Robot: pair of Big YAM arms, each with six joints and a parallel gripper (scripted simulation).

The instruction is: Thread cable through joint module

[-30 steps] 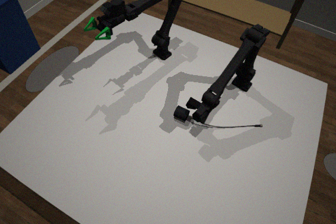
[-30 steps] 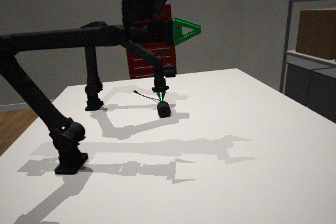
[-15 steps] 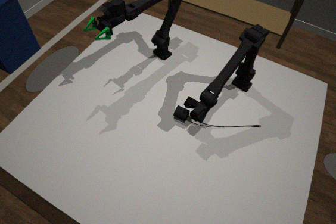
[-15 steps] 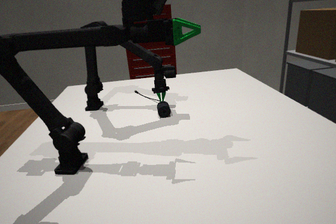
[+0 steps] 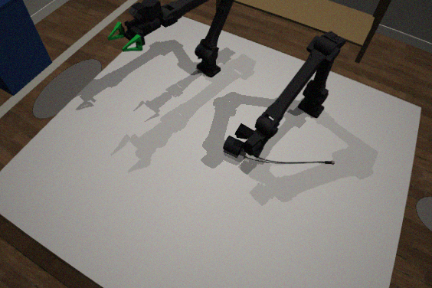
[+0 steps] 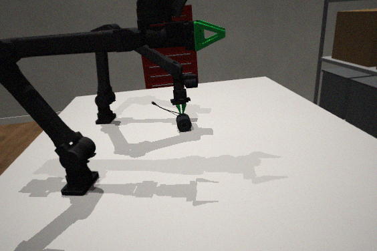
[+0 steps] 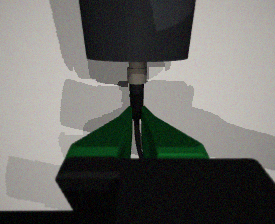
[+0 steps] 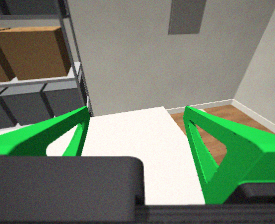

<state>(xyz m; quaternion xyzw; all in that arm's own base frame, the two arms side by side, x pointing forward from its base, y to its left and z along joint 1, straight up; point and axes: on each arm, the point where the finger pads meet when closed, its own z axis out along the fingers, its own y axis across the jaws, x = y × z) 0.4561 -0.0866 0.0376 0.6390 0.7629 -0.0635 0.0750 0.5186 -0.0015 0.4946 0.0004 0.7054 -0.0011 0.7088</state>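
The joint module, a short dark cylinder, lies on the white table. My left gripper points down at it and is shut on the thin black cable just behind the pale plug. The plug's tip meets the module's near end face. The rest of the cable trails over the table to its free end. My right gripper is open and empty, held high near the table's far corner.
A blue bin stands off the table's left side. A wooden bench is behind the arms. A red cabinet and shelving with a cardboard box stand beyond the table.
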